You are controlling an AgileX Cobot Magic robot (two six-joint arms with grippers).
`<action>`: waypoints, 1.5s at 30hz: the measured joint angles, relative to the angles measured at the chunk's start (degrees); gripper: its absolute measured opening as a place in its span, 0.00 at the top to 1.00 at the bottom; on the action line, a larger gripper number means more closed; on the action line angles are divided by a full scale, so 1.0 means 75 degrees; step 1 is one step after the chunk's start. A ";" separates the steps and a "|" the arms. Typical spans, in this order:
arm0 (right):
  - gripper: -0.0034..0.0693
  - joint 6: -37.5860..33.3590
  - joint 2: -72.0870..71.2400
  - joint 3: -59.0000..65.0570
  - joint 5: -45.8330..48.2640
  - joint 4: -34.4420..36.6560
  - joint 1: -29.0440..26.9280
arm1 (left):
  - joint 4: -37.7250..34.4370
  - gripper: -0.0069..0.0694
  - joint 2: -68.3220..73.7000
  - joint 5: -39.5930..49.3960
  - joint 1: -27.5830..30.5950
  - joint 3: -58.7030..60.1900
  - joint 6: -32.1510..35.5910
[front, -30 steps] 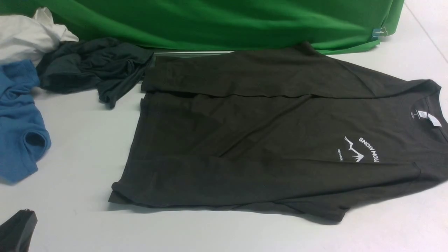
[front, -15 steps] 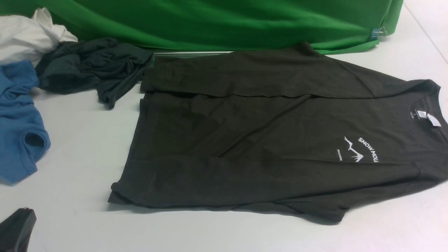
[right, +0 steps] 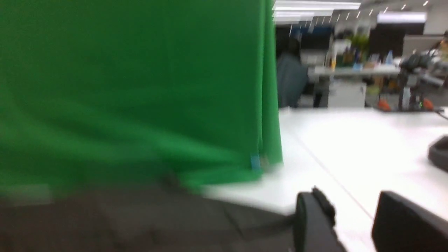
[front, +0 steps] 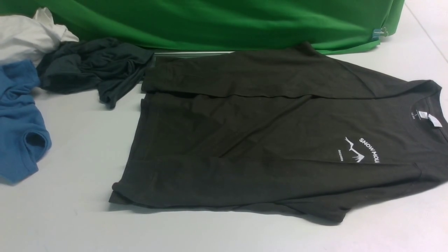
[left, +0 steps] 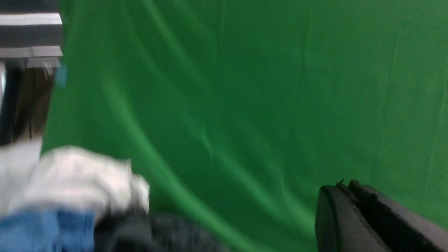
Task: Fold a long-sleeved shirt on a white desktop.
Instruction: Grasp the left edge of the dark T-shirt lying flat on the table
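The long-sleeved shirt [front: 266,147] lies spread on the white desktop [front: 77,147], in front of the green backdrop [front: 224,21]; the left gripper [left: 347,184] is pinched shut, empty; the right gripper [right: 351,203] gapes, empty; a sloppy grab could catch the dark teal garment [front: 91,66] beside the shirt.

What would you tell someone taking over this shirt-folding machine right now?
Left gripper: shut, holding nothing.
Right gripper: open, holding nothing.
Large dark olive-black cotton long-sleeved shirt: flat on the broad matte white desktop, collar to the robot's right, hem to its left.
Done: far sleeve lies folded over the body; the near sleeve seems tucked along the near edge.
Left: fold the body itself. Ignore the crumpled dark teal garment by the hem.
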 joint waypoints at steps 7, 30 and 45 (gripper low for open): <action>0.62 0.1860 0.0000 0.0000 -0.2534 0.0008 0.0000 | 0.0282 0.89 0.0000 -0.1825 0.0000 0.0000 -0.0299; 0.62 0.0327 0.5321 -0.9638 0.3643 0.0385 0.0000 | 0.2008 0.89 0.4461 0.5754 0.0000 -0.8009 -0.0514; 0.62 -0.0160 0.6925 -0.8087 0.6218 0.0392 0.0998 | 0.1187 0.89 0.8912 0.8912 0.0000 -0.8177 0.0239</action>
